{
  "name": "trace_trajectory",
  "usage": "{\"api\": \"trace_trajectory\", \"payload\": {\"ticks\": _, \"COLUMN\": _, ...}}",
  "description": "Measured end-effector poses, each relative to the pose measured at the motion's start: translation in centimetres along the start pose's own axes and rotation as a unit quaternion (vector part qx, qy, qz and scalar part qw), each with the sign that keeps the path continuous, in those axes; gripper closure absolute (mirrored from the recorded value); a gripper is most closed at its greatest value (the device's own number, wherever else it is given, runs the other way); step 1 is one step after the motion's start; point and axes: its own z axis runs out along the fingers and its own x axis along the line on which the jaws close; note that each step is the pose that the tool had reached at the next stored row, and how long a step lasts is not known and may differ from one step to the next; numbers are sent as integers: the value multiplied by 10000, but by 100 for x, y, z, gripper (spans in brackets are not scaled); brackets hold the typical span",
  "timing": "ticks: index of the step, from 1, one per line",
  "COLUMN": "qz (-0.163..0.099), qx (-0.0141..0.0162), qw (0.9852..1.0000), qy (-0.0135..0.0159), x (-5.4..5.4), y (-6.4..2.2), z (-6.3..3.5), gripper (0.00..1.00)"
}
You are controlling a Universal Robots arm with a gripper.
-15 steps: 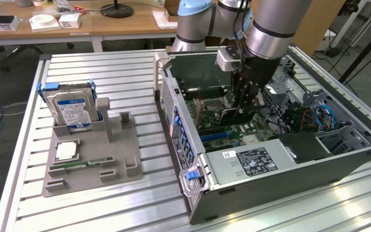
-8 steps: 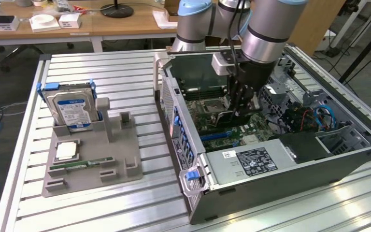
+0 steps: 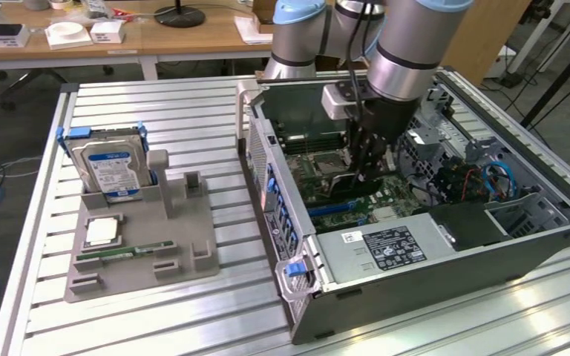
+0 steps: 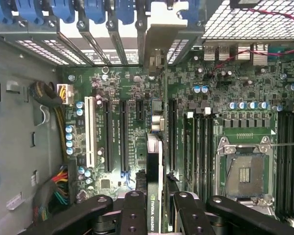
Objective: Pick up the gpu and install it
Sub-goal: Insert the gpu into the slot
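Black linked fingers (image 4: pixel 133 215) of the tool (image 4: pixel 154 215) were closed on the gpu (image 4: pixel 154 186), which stood edge-on between them as a thin dark card with a green strip along its upper edge. Its long axis ran straight away from the tool toward the row of rear bracket openings (image 4: pixel 88 46), parallel to the expansion slots. The card hung directly under the tool and lined up with a slot (image 4: pixel 156 122) near the middle of the motherboard (image 4: pixel 245 88); whether its edge had entered that slot could not be told.

Beside the card lay two long black slots (image 4: pixel 122 134) and a white slot (image 4: pixel 92 132), all narrow, straight and rigid plastic. On the other side sat the square metal CPU socket (image 4: pixel 244 171) and dark memory slots (image 4: pixel 288 156).

In the exterior view the tool (image 3: pixel 372 152) reached down into the open computer case (image 3: pixel 522 222), a grey sheet-metal box lying on the ribbed aluminium counter (image 3: pixel 166 311). Well apart from the tool, toward the exterior view's left, a grey moulded holder (image 3: pixel 181 245) carried a silver hard drive (image 3: pixel 107 167) standing upright and a slim green RAM stick (image 3: pixel 127 252) lying flat.
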Motion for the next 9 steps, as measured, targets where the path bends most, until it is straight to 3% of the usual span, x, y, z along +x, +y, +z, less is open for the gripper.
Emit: {"api": "trace_trajectory", "payload": {"ticks": 9, "qz": 0, "qx": 0, "qw": 10000, "qy": 0, "x": 6, "y": 80, "z": 62, "gripper": 74}}
